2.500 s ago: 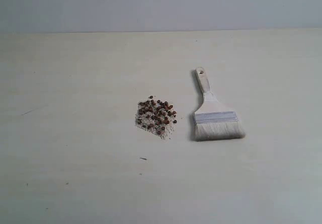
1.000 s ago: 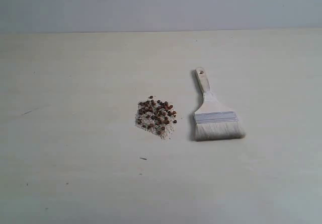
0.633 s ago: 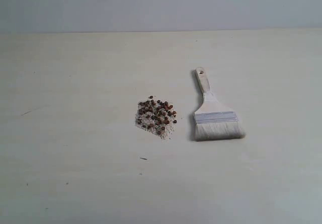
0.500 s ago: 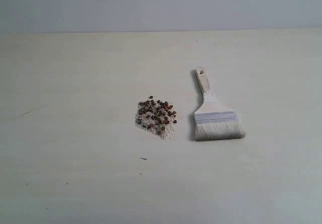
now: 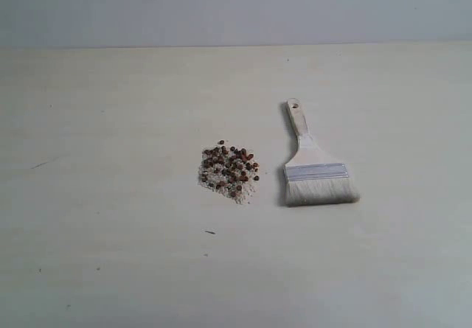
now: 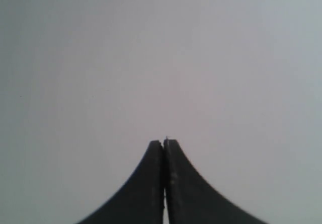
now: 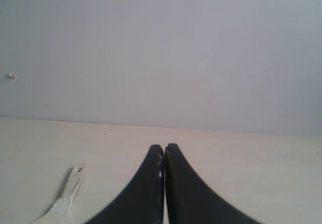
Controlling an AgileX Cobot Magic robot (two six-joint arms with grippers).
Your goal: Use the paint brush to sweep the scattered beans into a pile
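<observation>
as paint brush [image 5: 317, 172] lies, handle points toward wall [image 5: 310, 11].

In the right wrist view the paint brush [image 7: 69, 186] is cut off by the edge beyond its handle. The beans [image 5: 229, 167] are too small to be counted.

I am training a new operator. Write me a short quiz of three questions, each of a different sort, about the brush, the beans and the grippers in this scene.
1. True or false: the brush lies flat on the table, beside the beans and not touching them.
2. Choose one. In the exterior view, the brush's handle points: A) away from the camera; B) toward the beans; C) toward the camera.
3. Fill the gap: the left gripper and the right gripper are both ____ and hold nothing.

Key: 1 true; 2 A; 3 shut.
</observation>
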